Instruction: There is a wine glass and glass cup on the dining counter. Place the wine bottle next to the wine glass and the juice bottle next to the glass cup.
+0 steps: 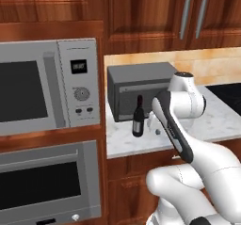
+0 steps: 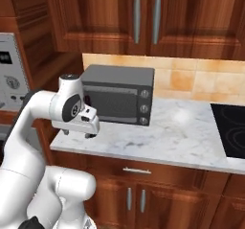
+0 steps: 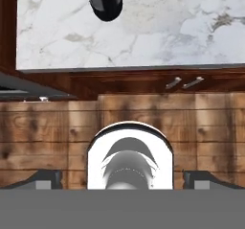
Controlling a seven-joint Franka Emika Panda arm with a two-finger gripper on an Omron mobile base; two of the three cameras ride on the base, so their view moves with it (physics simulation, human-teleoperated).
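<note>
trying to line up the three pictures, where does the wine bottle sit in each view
Left base view: wine bottle upright near the middle, on the marble counter before the grey toaster oven.
Right base view: I cannot make it out.
Hand view: its dark base at the top edge.
Shared landmark: the marble counter.

The left base view looks forward and slightly down from behind the arm's left side, facing a marble counter (image 1: 221,120) with a grey toaster oven (image 1: 136,90) against the wall; a built-in microwave (image 1: 47,85) fills its left half at close range. The right base view looks from behind the arm's right side at the same counter (image 2: 182,137) and toaster oven (image 2: 119,96), from a similar medium distance, and takes in a black cooktop (image 2: 232,130) at right. The hand view points straight down over the counter edge (image 3: 143,65), showing marble above and wood cabinet fronts (image 3: 57,127) below.
</note>
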